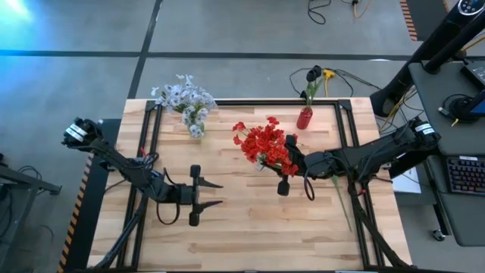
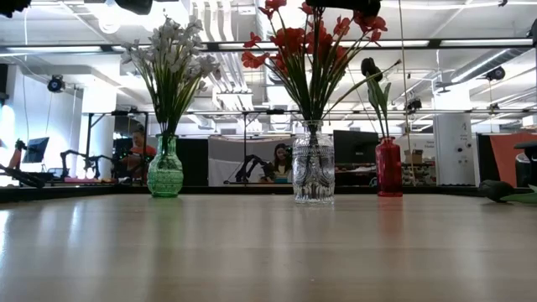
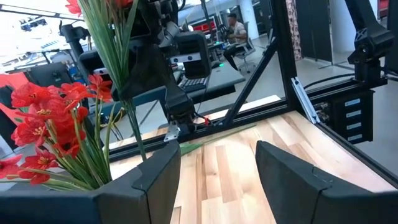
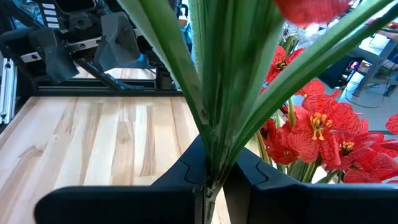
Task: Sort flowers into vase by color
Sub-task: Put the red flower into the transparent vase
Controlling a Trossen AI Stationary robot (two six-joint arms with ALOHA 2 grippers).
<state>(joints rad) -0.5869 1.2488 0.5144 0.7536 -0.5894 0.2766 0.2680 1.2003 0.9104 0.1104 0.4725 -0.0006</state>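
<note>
The red flower spray on its thin green stem (image 4: 208, 134) is pinched in your right end effector (image 4: 211, 177), closed on the stem just beside the red flowers in the clear glass vase (image 2: 313, 174) at the middle of the wooden worktop (image 1: 235, 227). It looks light, bendy and easy to crush, so hold low on the stem, never the petals. Your left end effector (image 1: 194, 196) waits open and empty at about 8 o'clock from the vase.
</note>
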